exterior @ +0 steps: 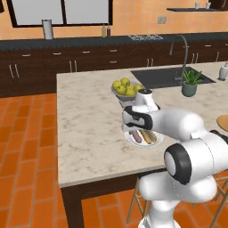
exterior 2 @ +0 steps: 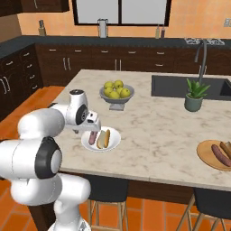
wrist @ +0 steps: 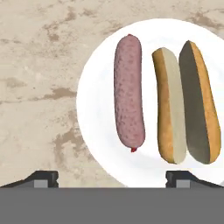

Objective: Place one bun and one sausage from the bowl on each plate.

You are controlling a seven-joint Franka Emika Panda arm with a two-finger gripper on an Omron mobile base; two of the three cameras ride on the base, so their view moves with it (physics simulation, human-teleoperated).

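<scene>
The marble island counter point(exterior 2: 158, 131) carries a small white plate point(wrist: 98, 109) near its front edge. On the plate, a pink sausage point(wrist: 129, 92) lies beside a split bun point(wrist: 186, 105). The gripper point(wrist: 112, 177) hangs above, fingers spread, holding nothing.

We see a glossy white arm point(exterior: 187, 133) made of rounded, thick segments. Its joints point(exterior: 177, 158) are dark rings with grey centres. The hand point(exterior: 136, 116) has a black band, and the two small fingertips point(wrist: 41, 178) are dark grey.
</scene>
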